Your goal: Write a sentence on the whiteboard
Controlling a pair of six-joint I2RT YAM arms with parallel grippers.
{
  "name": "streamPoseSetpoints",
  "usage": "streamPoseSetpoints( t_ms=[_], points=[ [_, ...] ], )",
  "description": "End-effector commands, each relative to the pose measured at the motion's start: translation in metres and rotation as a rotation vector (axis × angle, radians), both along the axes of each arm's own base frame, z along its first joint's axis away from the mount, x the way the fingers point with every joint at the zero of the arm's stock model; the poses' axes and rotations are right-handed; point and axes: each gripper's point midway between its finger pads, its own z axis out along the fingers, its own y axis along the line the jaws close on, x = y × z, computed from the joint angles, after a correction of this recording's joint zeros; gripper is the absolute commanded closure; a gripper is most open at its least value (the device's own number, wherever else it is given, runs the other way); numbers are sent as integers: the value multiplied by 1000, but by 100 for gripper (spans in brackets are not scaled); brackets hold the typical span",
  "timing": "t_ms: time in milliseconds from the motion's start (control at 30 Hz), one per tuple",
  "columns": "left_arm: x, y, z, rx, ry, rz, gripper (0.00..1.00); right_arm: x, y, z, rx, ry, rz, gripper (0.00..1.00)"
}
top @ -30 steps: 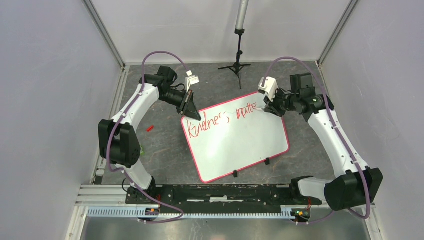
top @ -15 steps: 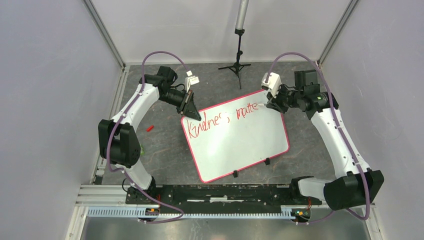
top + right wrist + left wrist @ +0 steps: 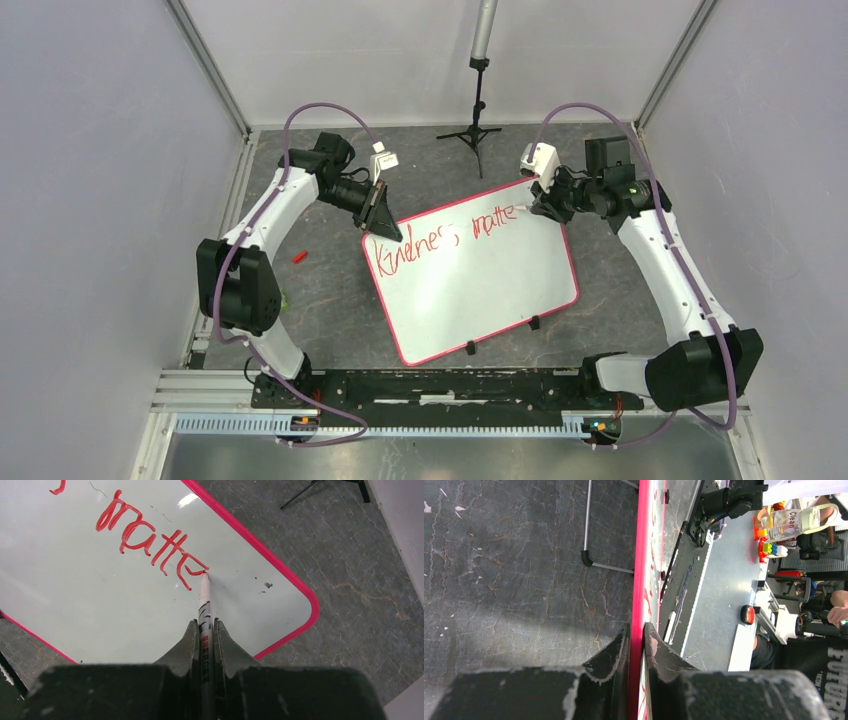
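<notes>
Fingers of the right gripper pinch one marker, tip on the one whiteboard; the left gripper clamps its rim. The sentence has two words.

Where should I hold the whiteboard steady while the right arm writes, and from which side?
Pinch the thin pink rim of the whiteboard at its far-left corner, coming from the left, jaws straddling the edge: the board is flat and thin. The left gripper clamps there now.

White arms, purple cables, right gripper seemingly scuffed
</notes>
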Motion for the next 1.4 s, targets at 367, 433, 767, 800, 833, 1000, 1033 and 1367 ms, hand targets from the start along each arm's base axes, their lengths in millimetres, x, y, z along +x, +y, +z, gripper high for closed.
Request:
streamPoseSetpoints(
  t_ms=[367, 433, 767, 800, 833, 1000, 1033, 1367],
  points=[
    [8, 3, -1, 40, -88, 11, 98, -14, -10, -8, -41, -18, -13, 100],
    [8, 3, -1, 38, -89, 10, 98, -16, -9, -8, -35, -17, -7, 100],
    [8, 4, -2, 41, -90, 10, 98, 6, -6, 8, -5, -49, -39, 100],
    [8, 4, -1, 42, -91, 11, 97, 8, -6, 10, -4, -53, -44, 100],
    [8, 4, -2, 44, -91, 11, 98, 10, -6, 12, -4, -58, -47, 100],
    [8, 4, -4, 47, -88, 10, 98, 18, -10, 17, -11, -74, -69, 100],
    [9, 4, -4, 47, -87, 10, 98, 19, -11, 16, -14, -75, -75, 100],
    [9, 4, -4, 47, -89, 10, 98, 15, -18, 21, -21, -75, -74, 100]
  ],
)
